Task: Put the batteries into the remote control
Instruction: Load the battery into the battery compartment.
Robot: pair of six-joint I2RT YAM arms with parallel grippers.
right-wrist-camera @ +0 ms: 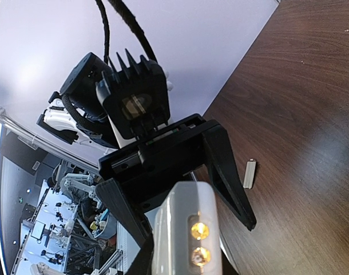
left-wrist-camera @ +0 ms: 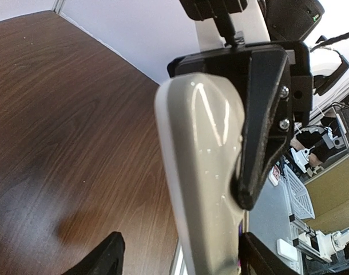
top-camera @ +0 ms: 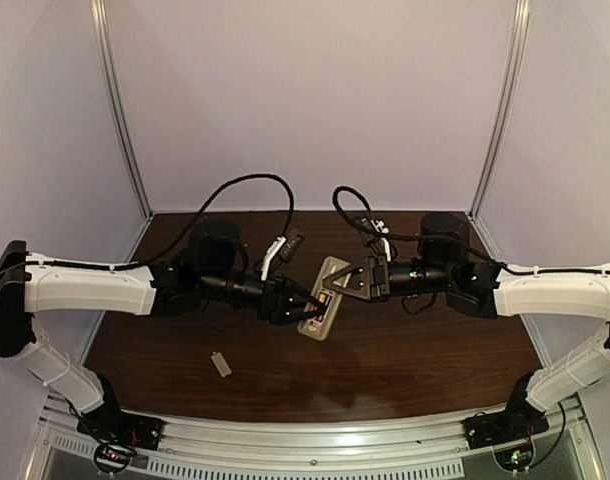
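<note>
The remote control (top-camera: 323, 297) hangs above the table's middle, held between both arms. My right gripper (top-camera: 352, 281) is shut on its far end. In the left wrist view its black finger (left-wrist-camera: 260, 132) presses the remote control's beige back (left-wrist-camera: 203, 172). My left gripper (left-wrist-camera: 183, 260) is open and straddles the near end. One of its fingertips (left-wrist-camera: 106, 258) stands well clear of the remote and the other lies right beside it. In the right wrist view the remote's lamps show as two gold rounds in a recess in its end.
A small flat grey cover piece (top-camera: 221, 364) lies on the brown table left of centre, also seen from the right wrist as the cover piece (right-wrist-camera: 250, 174). White walls and metal posts close the back and sides. Cables loop above both wrists.
</note>
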